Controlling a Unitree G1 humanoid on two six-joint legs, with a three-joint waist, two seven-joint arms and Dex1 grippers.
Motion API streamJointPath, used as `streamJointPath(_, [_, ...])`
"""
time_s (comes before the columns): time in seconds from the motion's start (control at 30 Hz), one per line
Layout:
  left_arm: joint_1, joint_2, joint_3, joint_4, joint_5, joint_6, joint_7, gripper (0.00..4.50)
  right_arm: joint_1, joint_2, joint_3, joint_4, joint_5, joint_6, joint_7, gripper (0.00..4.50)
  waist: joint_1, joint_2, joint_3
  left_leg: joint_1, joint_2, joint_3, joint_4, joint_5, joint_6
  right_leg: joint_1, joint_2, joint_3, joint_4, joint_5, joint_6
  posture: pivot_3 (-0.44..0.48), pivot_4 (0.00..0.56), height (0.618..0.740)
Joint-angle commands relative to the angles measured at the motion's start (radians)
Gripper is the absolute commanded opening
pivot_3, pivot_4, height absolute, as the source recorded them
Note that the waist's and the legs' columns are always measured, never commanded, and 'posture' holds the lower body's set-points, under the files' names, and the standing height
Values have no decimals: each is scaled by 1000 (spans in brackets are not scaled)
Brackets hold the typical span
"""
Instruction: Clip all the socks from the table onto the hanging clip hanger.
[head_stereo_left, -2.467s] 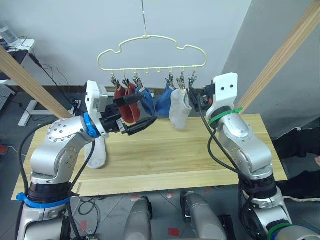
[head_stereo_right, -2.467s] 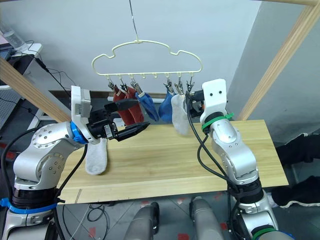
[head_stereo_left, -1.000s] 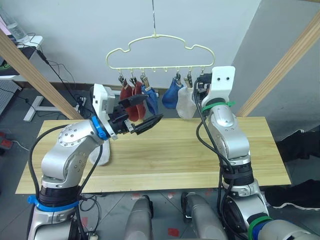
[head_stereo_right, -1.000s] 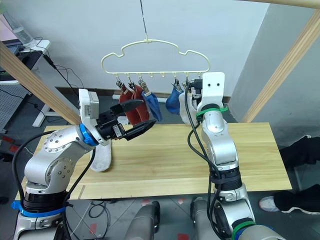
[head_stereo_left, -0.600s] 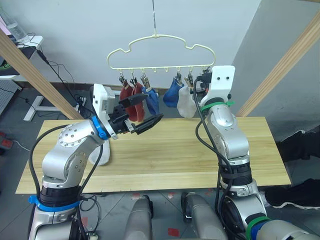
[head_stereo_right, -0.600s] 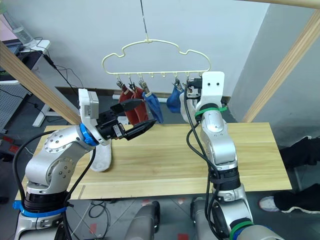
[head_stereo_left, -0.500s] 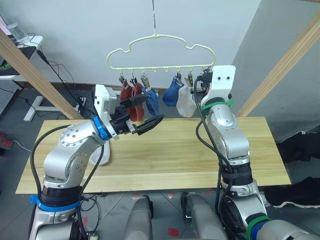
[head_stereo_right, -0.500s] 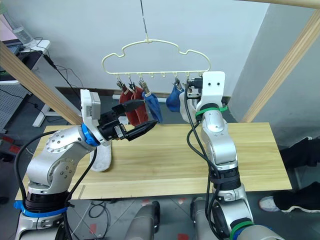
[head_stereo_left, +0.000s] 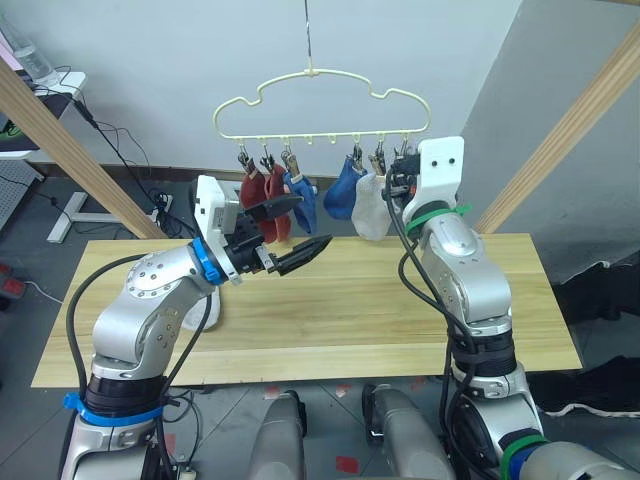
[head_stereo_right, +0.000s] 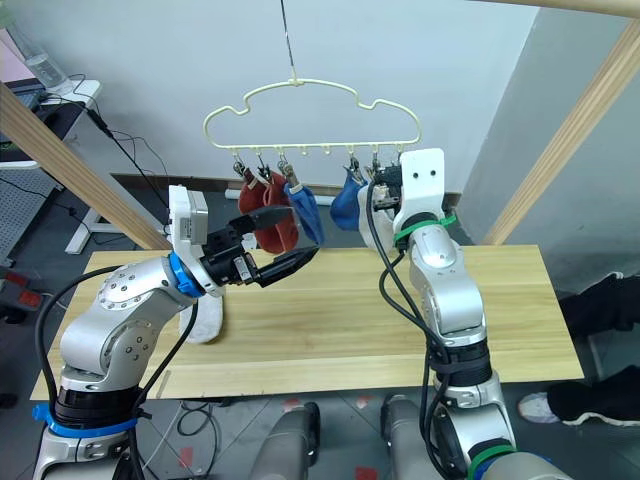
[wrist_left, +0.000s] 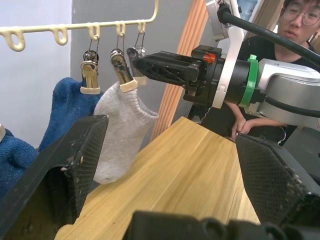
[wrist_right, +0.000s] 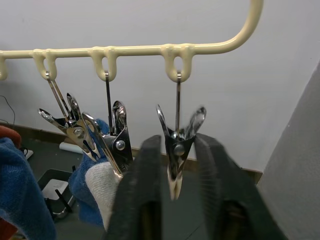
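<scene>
My right gripper (wrist_right: 175, 165) is at the end silver clip (wrist_right: 176, 145) on the pale-yellow wire hanger (head_stereo_left: 320, 100); my left gripper (head_stereo_left: 290, 232) is spread, empty.

Five socks (head_stereo_left: 352, 192) hang clipped on the clip hanger (head_stereo_left: 322, 100); one grey sock (head_stereo_right: 203, 320) lies on the table (head_stereo_left: 360, 310).
</scene>
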Motion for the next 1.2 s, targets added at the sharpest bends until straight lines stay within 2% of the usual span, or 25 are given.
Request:
streamJointPath(0.03, [-6, -2, 4, -41, 1, -19, 6, 4500, -30, 20, 2, -14, -11, -21, -26, 2070, 0, 0, 0, 0, 0, 0, 0, 0, 0, 0, 0, 0, 0, 0, 0, 22, 283, 740])
streamJointPath(0.67, [-25, -11, -2, -29, 11, -23, 4, 4500, -92, 49, -20, 62, -52, -90, -124, 2070, 0, 0, 0, 0, 0, 0, 0, 0, 0, 0, 0, 0, 0, 0, 0, 16, 281, 740])
streamJointPath(1.2, [-24, -10, -7, -24, 16, -31, -1, 4500, -101, 43, -33, 83, -65, -89, -141, 2070, 0, 0, 0, 0, 0, 0, 0, 0, 0, 0, 0, 0, 0, 0, 0, 14, 279, 740])
